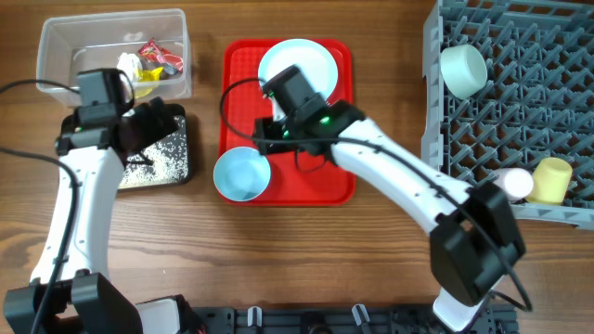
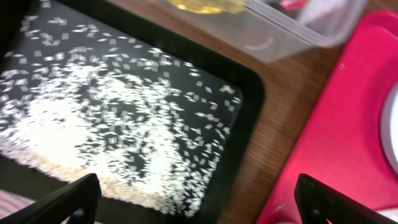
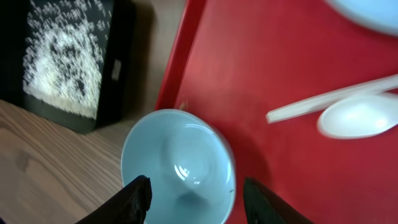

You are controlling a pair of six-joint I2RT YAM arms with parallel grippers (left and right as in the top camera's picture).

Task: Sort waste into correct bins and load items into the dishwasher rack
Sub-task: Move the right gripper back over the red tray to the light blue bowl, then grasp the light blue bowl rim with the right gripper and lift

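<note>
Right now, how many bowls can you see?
2. One pale blue bowl sits at the red tray's near-left corner; the other bowl tipped in the grey dishwasher rack. The right arm may hide more.

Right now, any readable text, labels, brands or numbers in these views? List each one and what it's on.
No text is legible in any view.
Wrappers in the clear tub: any print is too small to read.
Small pale sticker on the black tray wall: blurred, unreadable.
Red tray, blue bowl, white spoon: no markings seen.
</note>
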